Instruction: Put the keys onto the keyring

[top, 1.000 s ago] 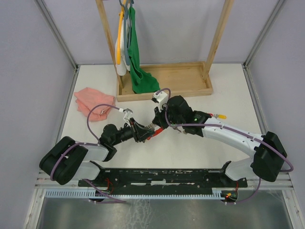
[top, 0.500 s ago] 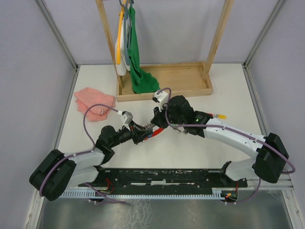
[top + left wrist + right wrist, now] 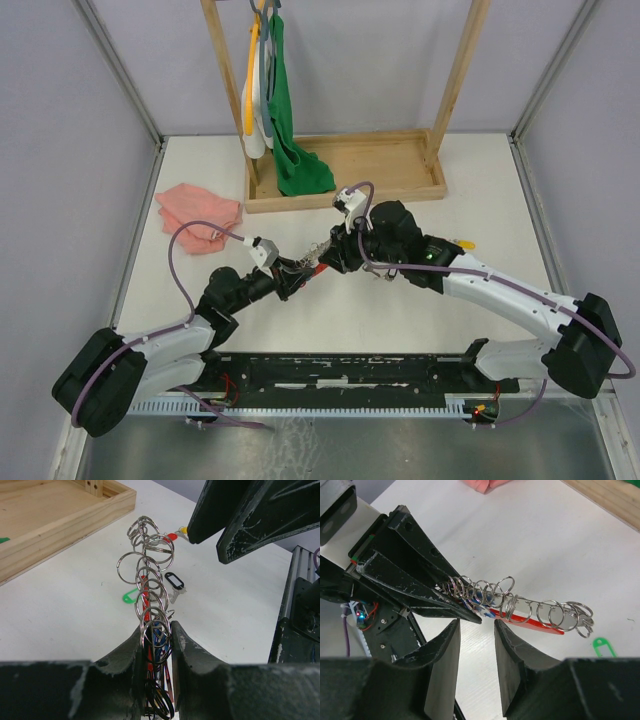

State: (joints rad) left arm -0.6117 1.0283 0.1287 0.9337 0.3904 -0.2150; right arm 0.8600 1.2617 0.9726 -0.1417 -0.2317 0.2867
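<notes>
A robotics lab cell: a flat white tabletop (image 3: 490,190) boxed in by plain pale-grey wall panels (image 3: 60,130), with a black metal mounting rail (image 3: 340,368) along its near edge carrying 2 white-and-black robot arms (image 3: 500,290).

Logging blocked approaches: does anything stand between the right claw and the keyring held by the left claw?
Nothing visible does. The open right claw faces the keyring, with only the table showing in the gap. The left claw is shut on one end, so the rest looks reachable.

Bright, even light (soft shadows), sharp focus
</notes>
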